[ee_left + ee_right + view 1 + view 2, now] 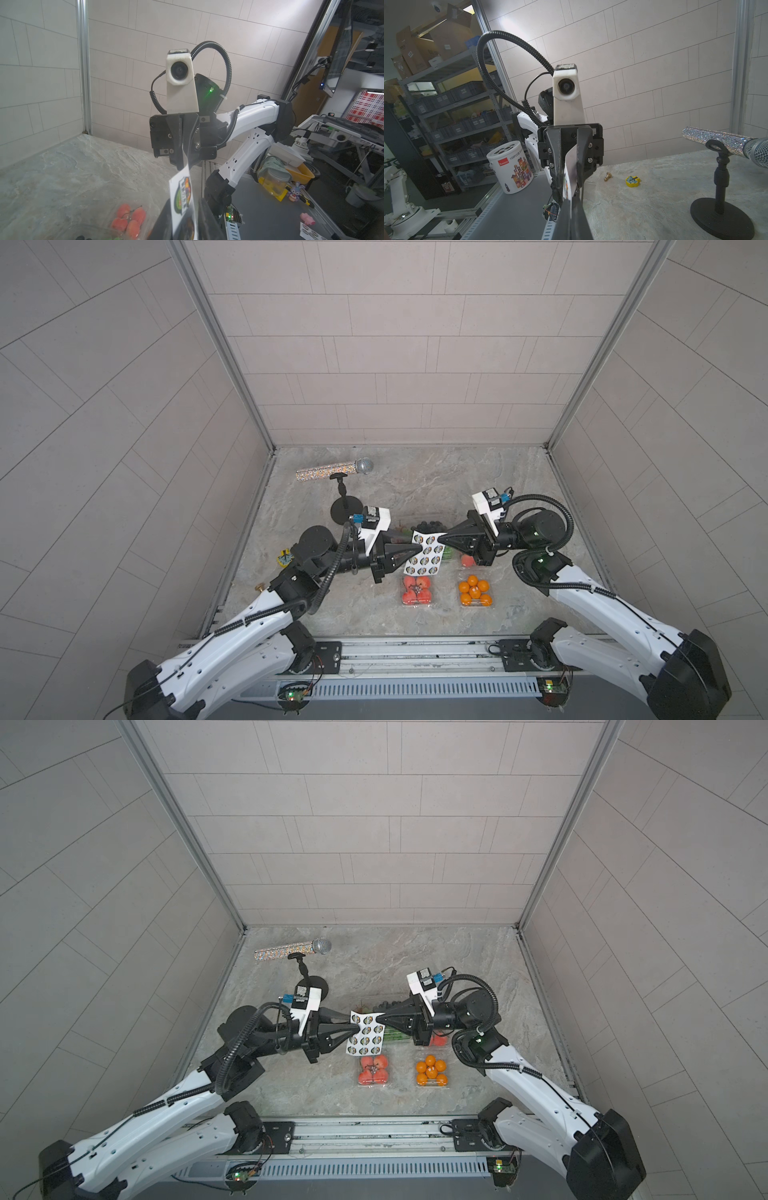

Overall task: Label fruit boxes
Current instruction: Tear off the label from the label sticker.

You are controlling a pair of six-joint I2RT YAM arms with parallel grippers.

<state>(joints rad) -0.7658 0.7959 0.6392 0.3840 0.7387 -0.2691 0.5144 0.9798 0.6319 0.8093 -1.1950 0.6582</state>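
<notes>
A white sticker sheet (424,553) hangs in the air above the fruit boxes, held between both arms. My right gripper (439,538) is shut on its upper right corner. My left gripper (419,548) is shut on its left edge; in the left wrist view the sheet (181,195) stands between the two fingers. A small box of red fruit (416,590) and a small box of oranges (476,593) lie in front. The large box with dark berries (428,526) is mostly hidden behind the sheet. Another red fruit box (467,560) peeks out under the right gripper.
A glittery microphone (332,470) rests on a black stand with a round base (346,509) at the back left. A yellow toy (284,559) and a small brass pawn (259,585) lie by the left wall. Tiled walls enclose three sides.
</notes>
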